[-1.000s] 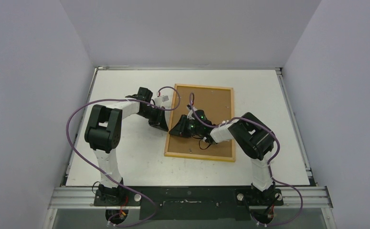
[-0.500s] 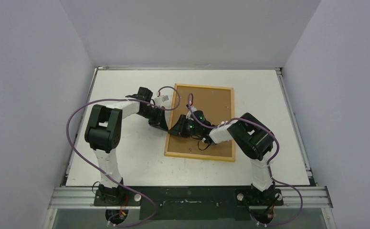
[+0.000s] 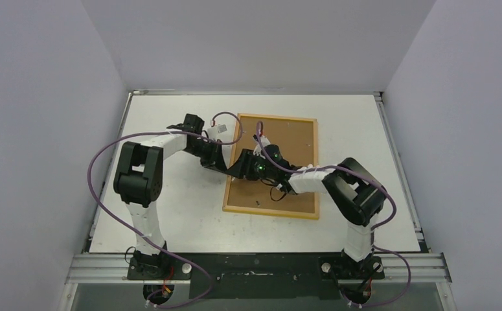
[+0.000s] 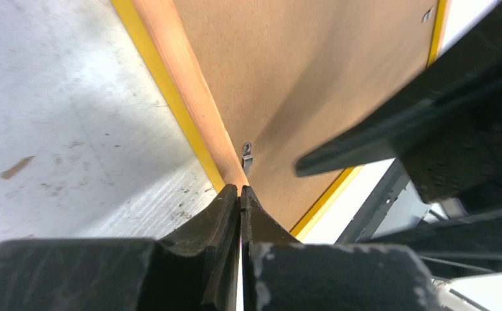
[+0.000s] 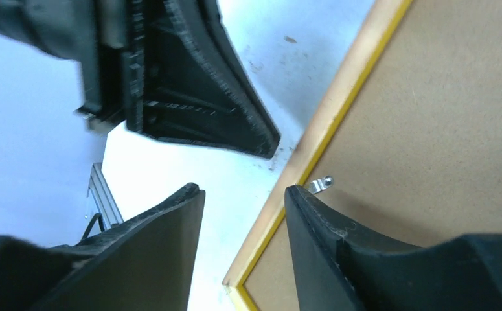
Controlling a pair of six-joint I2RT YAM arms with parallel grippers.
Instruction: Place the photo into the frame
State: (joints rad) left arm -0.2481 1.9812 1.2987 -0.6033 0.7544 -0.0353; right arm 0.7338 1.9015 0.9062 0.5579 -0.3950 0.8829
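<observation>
The frame (image 3: 269, 212) lies face down, long axis running near to far, its left rail at both tools (left gripper (image 4: 240, 194) pinched shut, right gripper (image 5: 241, 191) parted).

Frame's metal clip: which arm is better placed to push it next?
Probably left: the left gripper, shut, points at the clip on the frame; the right gripper stands open astride its edge.

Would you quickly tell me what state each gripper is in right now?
Left gripper: closed, nothing visible between the jaws.
Right gripper: open, jaws apart over the edge of the frame.
</observation>
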